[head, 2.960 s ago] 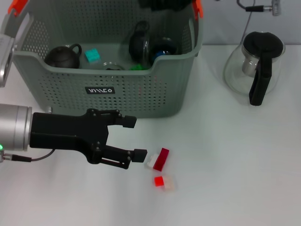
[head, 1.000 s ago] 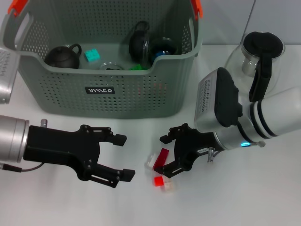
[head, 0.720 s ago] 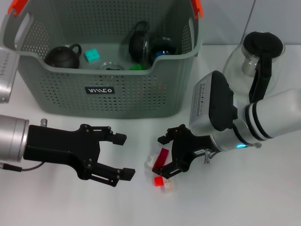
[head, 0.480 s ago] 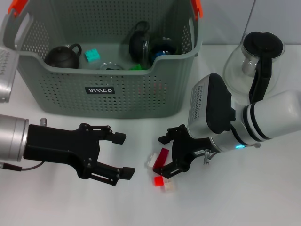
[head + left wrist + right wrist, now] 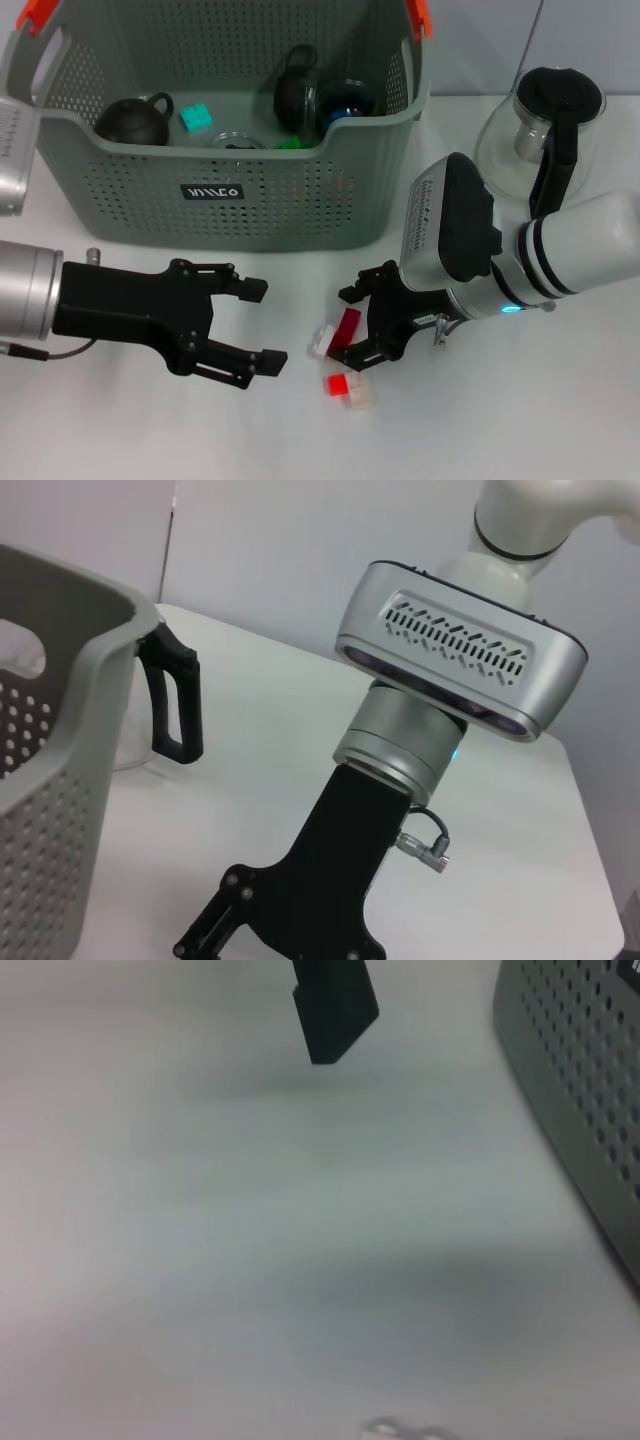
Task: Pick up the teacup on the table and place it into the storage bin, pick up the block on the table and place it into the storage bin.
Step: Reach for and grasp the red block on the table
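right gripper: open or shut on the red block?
Open. In the head view the right gripper has its black fingers spread around the long red block, which lies on the white table.

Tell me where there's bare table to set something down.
Free: the near right corner, below the right claw and glass teapot. Crowded: between both claws, where red blocks lie before the storage bin; left claw hovers there.

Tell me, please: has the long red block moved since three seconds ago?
Barely, if at all. The long red block lies at nearly the same place below the basket, now between the right gripper's open fingers.
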You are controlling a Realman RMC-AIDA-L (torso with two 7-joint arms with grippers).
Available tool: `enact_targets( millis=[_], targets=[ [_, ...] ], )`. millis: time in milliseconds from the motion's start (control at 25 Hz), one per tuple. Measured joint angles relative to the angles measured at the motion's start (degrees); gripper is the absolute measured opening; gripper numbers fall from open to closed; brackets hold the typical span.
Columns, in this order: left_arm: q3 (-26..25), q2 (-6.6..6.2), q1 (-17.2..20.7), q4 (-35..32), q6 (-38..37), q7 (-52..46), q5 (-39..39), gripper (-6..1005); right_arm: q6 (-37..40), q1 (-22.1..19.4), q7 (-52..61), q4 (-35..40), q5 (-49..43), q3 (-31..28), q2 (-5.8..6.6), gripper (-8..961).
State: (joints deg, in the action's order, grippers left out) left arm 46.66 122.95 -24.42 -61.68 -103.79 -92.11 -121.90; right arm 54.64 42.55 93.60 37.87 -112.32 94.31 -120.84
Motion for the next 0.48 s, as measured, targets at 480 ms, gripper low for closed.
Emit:
enact_targets(
  millis=[480],
  targets=[
    [-0.1, -0.25, -0.4, 1.2, 0.2, 0.7, 0.0, 947, -0.8, 0.2, 0.0, -0.9, 0.0, 0.0, -0.09, 796]
  ],
)
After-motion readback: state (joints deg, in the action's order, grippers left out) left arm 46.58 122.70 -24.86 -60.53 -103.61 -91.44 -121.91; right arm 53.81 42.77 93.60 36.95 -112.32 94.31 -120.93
